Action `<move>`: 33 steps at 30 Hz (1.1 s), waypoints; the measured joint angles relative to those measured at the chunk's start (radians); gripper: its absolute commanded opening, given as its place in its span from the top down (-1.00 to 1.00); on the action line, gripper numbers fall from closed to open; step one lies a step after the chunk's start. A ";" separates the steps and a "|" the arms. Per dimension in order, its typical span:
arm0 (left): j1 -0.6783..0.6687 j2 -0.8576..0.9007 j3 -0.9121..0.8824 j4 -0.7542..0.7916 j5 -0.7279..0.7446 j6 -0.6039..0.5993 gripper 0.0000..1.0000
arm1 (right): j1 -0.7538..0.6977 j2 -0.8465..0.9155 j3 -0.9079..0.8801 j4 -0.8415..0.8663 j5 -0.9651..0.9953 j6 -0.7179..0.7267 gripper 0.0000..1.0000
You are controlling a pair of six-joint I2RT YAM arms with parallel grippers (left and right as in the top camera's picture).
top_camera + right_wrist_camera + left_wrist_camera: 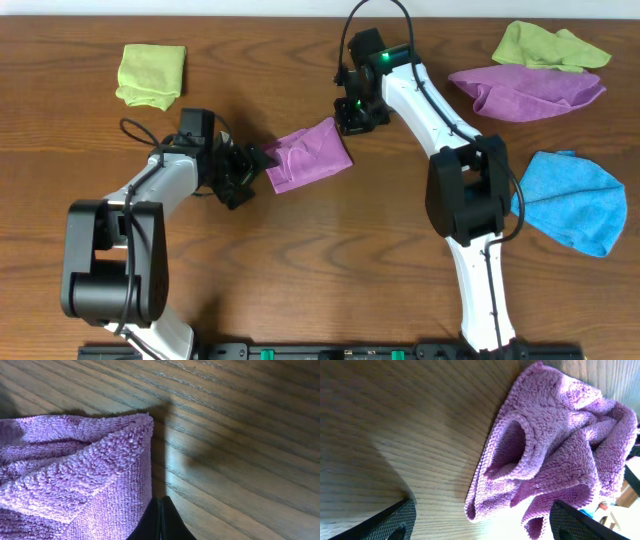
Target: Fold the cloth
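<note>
Left hand (243,172): fingers spread wide, holding nothing, set low over the counter (320,250) just off the left end of the cloth (308,155). In its wrist view I see a fingertip (395,521) at either side of the frame, with the cloth's rumpled, doubled-over edge lying ahead between them, untouched.

Right hand (356,113): at the cloth's opposite, far-right corner, fingertips (161,519) drawn together to a thin seam. The corner lies just beside them. I see no pile between the tips, and I cannot tell whether any is pinched.

The cloth lies as a loosely bunched oblong, partly turned over on itself. Its long axis runs from the left hand up and away to the right hand, so the two hands stand at its two ends.

The relation I steer by is that the cloth lies straight ahead of the open left hand, along that hand's line of reach. The left hand is therefore the one placed to take hold. I judge the next move to be a short advance onto the near edge, a close on it, and then a carry along the long axis toward the right-hand corner. The risk I see is catching only the upper layer of the doubled edge.
</note>
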 measured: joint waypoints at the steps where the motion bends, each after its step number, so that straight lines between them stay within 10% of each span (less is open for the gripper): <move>1: 0.005 0.000 0.000 0.000 0.006 0.000 -0.86 | 0.000 0.000 0.000 0.000 0.001 0.000 0.97; 27: -0.092 0.000 -0.013 0.144 -0.033 0.266 -1.00 | 0.063 0.061 -0.001 0.000 -0.117 0.000 0.97; 33: -0.095 -0.006 -0.014 0.098 -0.078 0.304 -0.42 | 0.082 0.061 -0.001 -0.001 -0.132 0.000 0.97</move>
